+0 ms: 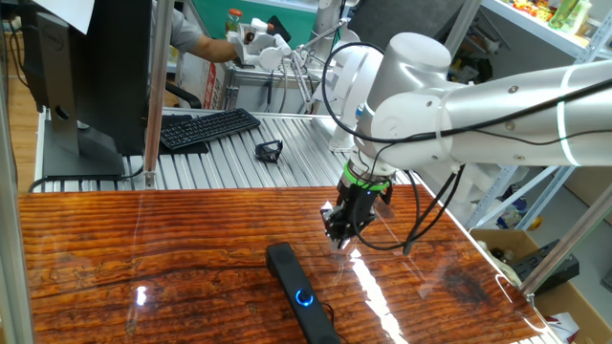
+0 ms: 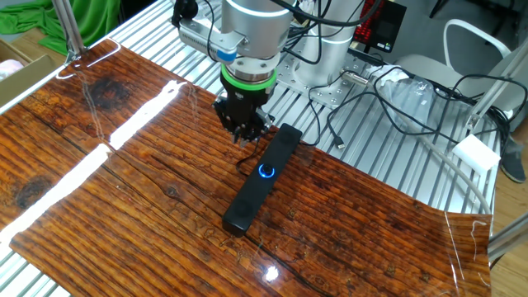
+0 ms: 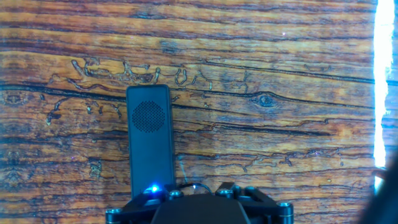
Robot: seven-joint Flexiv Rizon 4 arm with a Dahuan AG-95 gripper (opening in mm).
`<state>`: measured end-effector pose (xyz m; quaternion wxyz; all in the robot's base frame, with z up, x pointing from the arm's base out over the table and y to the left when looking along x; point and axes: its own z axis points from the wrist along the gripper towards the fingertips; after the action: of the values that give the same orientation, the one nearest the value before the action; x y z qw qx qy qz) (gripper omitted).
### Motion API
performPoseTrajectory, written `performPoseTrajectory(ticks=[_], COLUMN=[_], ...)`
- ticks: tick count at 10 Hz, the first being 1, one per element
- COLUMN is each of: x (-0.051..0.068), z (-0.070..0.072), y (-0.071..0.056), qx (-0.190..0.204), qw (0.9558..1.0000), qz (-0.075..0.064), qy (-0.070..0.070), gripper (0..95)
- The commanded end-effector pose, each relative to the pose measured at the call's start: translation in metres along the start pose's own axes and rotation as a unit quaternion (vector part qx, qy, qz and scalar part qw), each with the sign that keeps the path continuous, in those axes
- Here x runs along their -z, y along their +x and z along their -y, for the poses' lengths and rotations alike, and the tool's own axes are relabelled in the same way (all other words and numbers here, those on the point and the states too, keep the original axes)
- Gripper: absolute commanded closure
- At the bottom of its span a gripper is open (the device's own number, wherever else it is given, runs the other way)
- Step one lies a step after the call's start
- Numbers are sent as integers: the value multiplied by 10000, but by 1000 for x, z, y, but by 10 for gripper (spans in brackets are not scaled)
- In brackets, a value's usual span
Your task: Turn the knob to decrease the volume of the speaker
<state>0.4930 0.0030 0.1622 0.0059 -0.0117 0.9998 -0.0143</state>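
1. Fixed views both showed a wood-grain table (image 1: 124,248) filling most of each picture, with bright strips of glare on its glossy top and a ribbed metal surface (image 1: 287,143) bordering it at 12 o'clock in one fixed view.
2. A white arm (image 1: 478,105) reached in from 3 o'clock in one fixed view and bent down over the table; in the other fixed view it came down from 12 o'clock, a green ring above its dark wrist.
3. A black monitor (image 1: 86,67) stood at 10 o'clock in one fixed view, with a black keyboard (image 1: 206,127) beside it on the ribbed surface.
4. The speaker (image 2: 262,176) lay flat on the wood near the middle of the other fixed view, running from 1 o'clock to 7 o'clock; in the hand view it ran up from the bottom edge at 7 o'clock, its round grille toward 12 o'clock.
5. The gripper (image 2: 243,132) hung well above the table, close beside the speaker's upper end at about 10 o'clock from the dial, apart from the bar. Its fingers were nearly closed; they held nothing.
6. The knob (image 2: 266,172) glowed blue on top of the speaker, roughly midway along it, untouched.
7. A thin cable (image 1: 330,311) left the speaker near the knob.
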Motion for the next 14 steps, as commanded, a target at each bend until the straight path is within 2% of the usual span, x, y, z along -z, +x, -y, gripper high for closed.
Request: performPoseTrajectory(ticks=[1, 5, 6, 12, 14], x=[0, -1, 0, -10, -12], z=[0, 0, 0, -7, -12], y=[1, 3, 7, 45, 51], qx=[2, 18, 18, -98, -208], qw=[10000, 10000, 10000, 9999, 9998], qz=[7, -9, -13, -15, -20], qy=[6, -26, -33, -60, -64], gripper=[950, 950, 950, 950, 950])
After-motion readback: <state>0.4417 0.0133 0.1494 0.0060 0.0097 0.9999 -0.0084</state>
